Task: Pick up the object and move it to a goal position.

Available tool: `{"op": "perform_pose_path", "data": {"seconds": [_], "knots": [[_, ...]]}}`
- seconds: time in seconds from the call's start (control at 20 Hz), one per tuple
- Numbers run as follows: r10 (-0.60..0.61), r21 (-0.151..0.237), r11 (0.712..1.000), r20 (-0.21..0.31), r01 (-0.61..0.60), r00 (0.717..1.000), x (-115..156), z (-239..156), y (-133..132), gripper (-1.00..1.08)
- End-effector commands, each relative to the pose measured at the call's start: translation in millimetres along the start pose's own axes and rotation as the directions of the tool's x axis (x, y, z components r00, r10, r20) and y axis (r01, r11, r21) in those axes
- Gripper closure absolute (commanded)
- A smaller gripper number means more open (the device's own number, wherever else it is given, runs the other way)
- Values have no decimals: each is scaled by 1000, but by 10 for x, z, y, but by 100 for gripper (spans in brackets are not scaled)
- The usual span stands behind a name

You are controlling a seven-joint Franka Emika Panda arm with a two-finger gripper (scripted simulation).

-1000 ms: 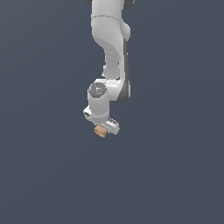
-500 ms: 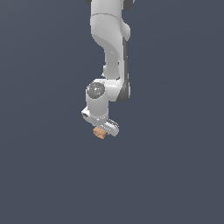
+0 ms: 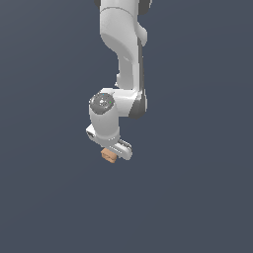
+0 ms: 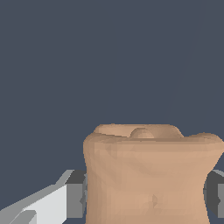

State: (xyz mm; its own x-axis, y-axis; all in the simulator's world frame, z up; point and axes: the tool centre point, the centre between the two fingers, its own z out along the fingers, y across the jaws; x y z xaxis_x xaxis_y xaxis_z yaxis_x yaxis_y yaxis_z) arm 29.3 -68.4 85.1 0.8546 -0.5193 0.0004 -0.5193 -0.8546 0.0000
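Plain grey backdrop; fingers clamp the tan object.

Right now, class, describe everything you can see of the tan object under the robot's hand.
The object is a small tan, matte chunk, roughly blocky, with a waisted side and a rounded bump on one face in the wrist view. It sits between the fingers of the gripper, which press its two sides. Nothing else visibly touches it.

plain, even dark slate-blue backdrop all around.
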Motion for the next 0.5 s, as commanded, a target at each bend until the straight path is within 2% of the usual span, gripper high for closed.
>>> {"op": "perform_pose_path", "data": {"seconds": [0.0, 0.45], "knots": [[0, 0, 1000, 0, 0, 1000, 138, -109, -47, 108], [0, 0, 1000, 0, 0, 1000, 556, -419, -195, 108]]}}
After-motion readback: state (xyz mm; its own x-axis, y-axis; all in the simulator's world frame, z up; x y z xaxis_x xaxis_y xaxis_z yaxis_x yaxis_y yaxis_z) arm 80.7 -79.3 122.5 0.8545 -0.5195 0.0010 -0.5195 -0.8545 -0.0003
